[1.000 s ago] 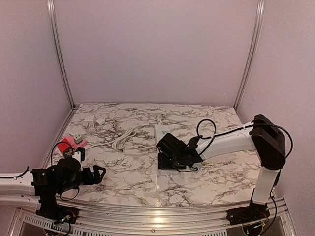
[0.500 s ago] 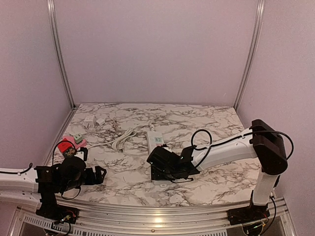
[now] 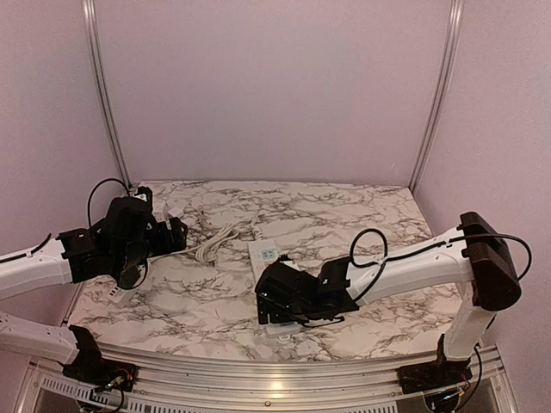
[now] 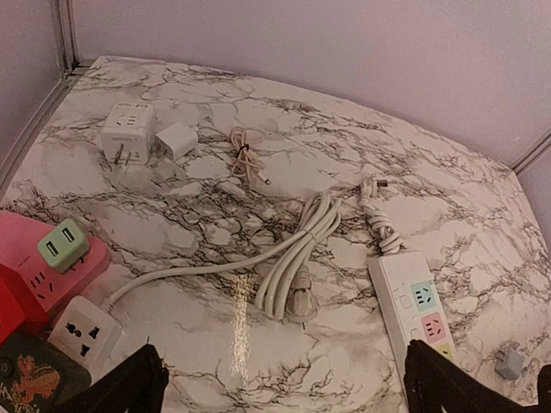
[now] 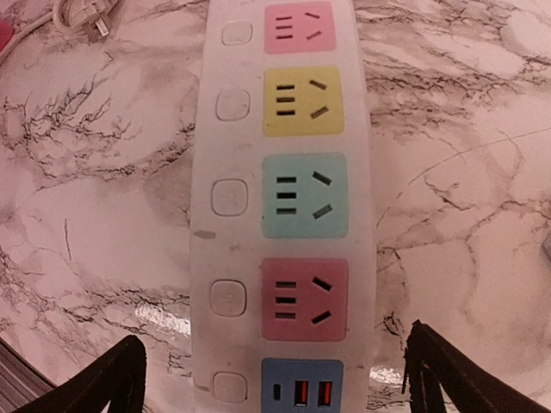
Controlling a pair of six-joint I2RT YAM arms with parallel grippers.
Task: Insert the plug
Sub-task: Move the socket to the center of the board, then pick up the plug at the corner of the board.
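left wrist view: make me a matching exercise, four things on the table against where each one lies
Things
1. white cube adapter with prongs
2. small green two-port charger
3. long white power strip with coloured sockets
4. coiled white cord

Places
A. middle of the view
B. far left corner
C. on the pink block, left edge
D. lower right

Pairs: 1-B, 2-C, 3-D, 4-A

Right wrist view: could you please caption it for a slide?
Open right gripper above a white power strip with coloured sockets.
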